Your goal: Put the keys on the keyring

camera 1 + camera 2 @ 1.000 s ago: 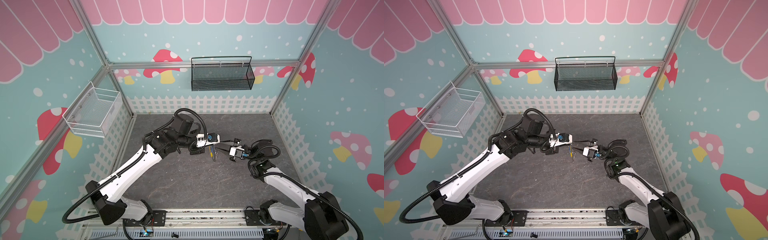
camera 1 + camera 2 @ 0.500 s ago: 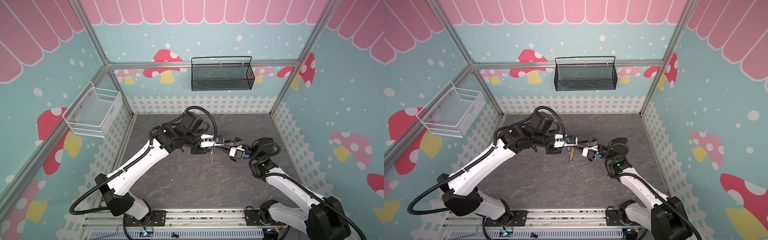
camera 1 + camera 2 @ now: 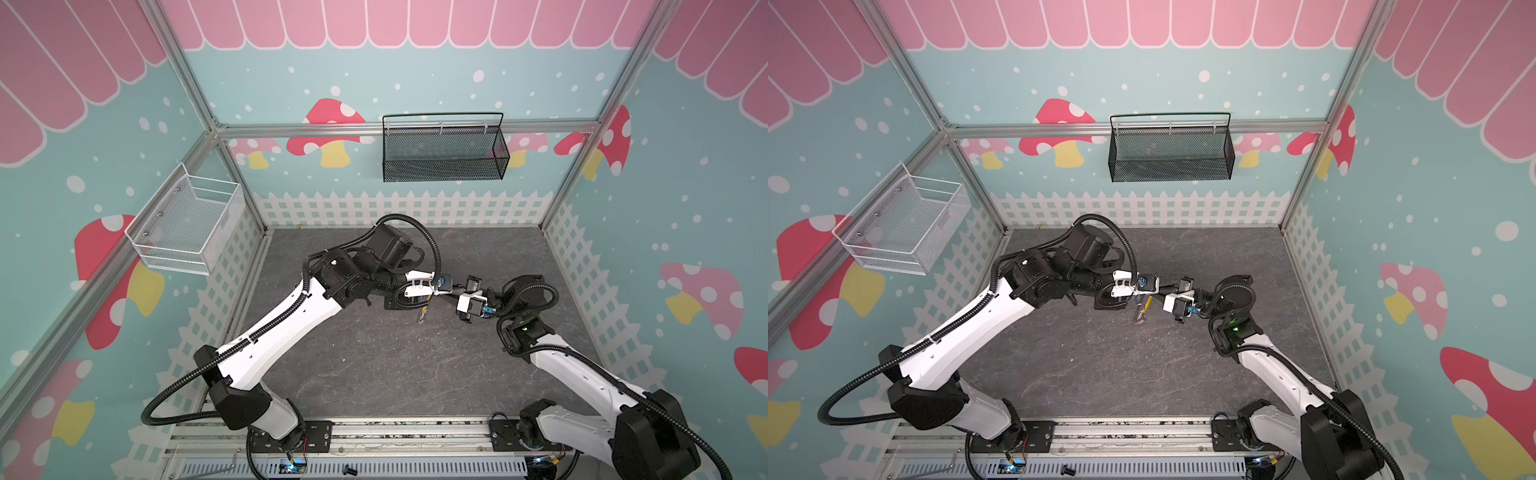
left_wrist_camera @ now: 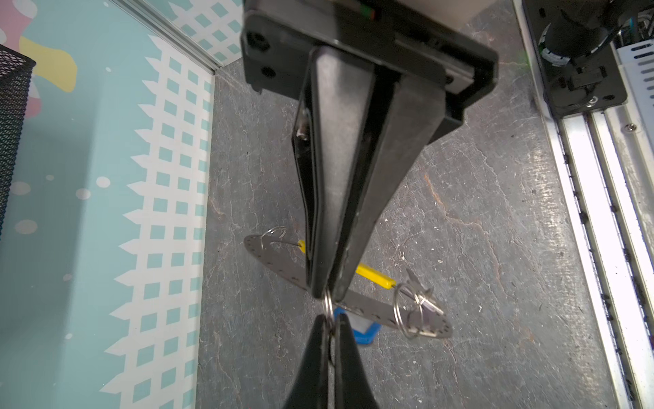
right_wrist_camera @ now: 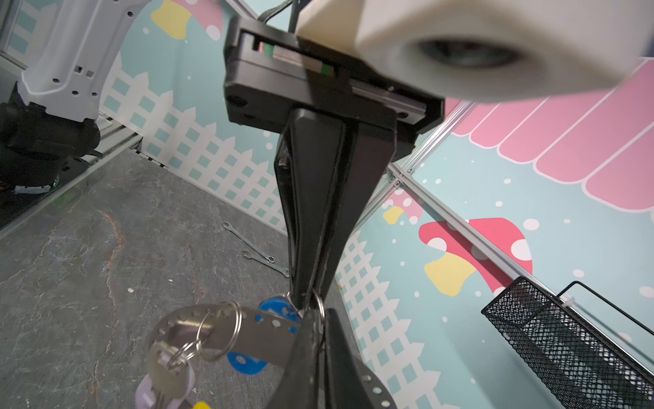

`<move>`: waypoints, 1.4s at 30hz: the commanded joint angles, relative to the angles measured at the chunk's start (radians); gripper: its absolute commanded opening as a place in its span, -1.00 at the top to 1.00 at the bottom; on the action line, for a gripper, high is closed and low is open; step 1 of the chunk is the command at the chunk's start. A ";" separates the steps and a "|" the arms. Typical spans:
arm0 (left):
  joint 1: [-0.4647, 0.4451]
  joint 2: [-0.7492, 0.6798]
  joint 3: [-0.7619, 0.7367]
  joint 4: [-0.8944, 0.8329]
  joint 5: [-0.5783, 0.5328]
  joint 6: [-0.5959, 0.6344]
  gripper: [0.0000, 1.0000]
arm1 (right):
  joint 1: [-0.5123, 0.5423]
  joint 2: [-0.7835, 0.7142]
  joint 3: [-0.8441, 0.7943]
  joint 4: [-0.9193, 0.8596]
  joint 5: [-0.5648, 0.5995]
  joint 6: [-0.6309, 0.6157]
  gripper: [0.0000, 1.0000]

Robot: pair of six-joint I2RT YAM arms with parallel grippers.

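My left gripper (image 4: 328, 318) and right gripper (image 5: 318, 315) meet tip to tip above the table, both shut on the small split ring (image 4: 327, 304) of the blue-tagged key (image 5: 276, 308). Below them hangs the keyring (image 4: 371, 307), a grey perforated band with a yellow segment (image 4: 375, 278). The lilac-tagged key (image 5: 166, 375) hangs from its own split ring (image 5: 219, 333), which loops round that band. In both top views the left gripper (image 3: 437, 291) and right gripper (image 3: 449, 293) touch, with the yellow segment (image 3: 1147, 305) dangling beneath.
Two long silver wrenches (image 5: 256, 253) lie on the grey table near the white fence wall. A black mesh basket (image 3: 444, 149) hangs on the back wall and a white wire basket (image 3: 187, 226) on the left wall. The arms' rail (image 3: 395, 428) runs along the front.
The left arm held the ring and hanging keyring at the right gripper. The right gripper's jaws went from open to shut on the split ring.
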 commanded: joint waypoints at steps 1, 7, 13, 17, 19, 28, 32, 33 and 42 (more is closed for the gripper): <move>-0.010 0.006 0.031 -0.017 0.006 0.013 1.00 | 0.007 0.008 0.018 0.047 -0.003 0.029 1.00; 0.002 -0.025 -0.014 0.043 -0.002 -0.030 0.74 | 0.007 0.012 0.003 0.101 0.016 0.076 1.00; 0.106 -0.160 -0.230 0.273 0.123 -0.197 0.35 | 0.006 0.015 -0.006 0.141 0.029 0.108 1.00; 0.126 -0.224 -0.358 0.393 0.182 -0.286 0.34 | 0.007 0.021 -0.003 0.151 0.026 0.114 1.00; 0.127 -0.235 -0.386 0.423 0.193 -0.313 0.36 | 0.007 0.025 0.000 0.153 0.023 0.114 1.00; 0.131 -0.241 -0.435 0.495 0.302 -0.412 0.43 | 0.007 0.032 0.009 0.160 0.026 0.112 1.00; 0.136 -0.242 -0.455 0.500 0.296 -0.445 0.32 | 0.006 0.031 0.009 0.160 0.027 0.110 1.00; 0.137 -0.244 -0.460 0.507 0.294 -0.453 0.31 | 0.007 0.031 0.009 0.160 0.029 0.109 1.00; 0.141 -0.236 -0.499 0.569 0.315 -0.541 0.32 | 0.007 0.028 0.011 0.163 0.031 0.108 1.00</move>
